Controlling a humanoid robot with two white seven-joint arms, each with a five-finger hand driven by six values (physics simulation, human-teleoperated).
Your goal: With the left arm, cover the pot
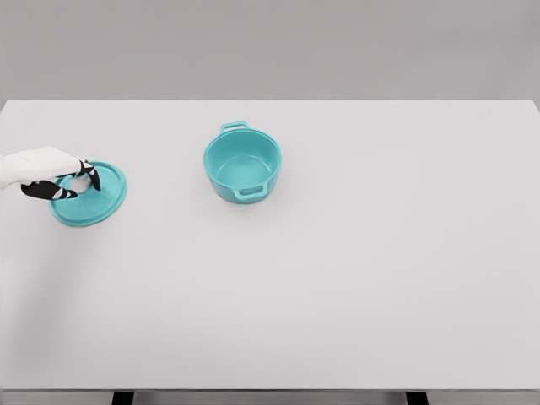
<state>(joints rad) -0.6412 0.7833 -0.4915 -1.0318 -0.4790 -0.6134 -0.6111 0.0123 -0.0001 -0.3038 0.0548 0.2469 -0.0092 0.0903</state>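
Observation:
A teal pot point(242, 166) with two side handles stands uncovered left of the table's middle, its inside empty. Its round teal lid point(94, 199) lies flat on the table at the far left. My left hand point(71, 181) comes in from the left edge and is down at the lid's centre. Its dark fingers point(89, 175) are closed on either side of the pale knob, gripping it. The hand hides part of the lid's left half. The pot is roughly a lid's width and a half to the right of the lid.
The white table point(363, 278) spans the whole view, with its front edge at the bottom and a grey wall behind.

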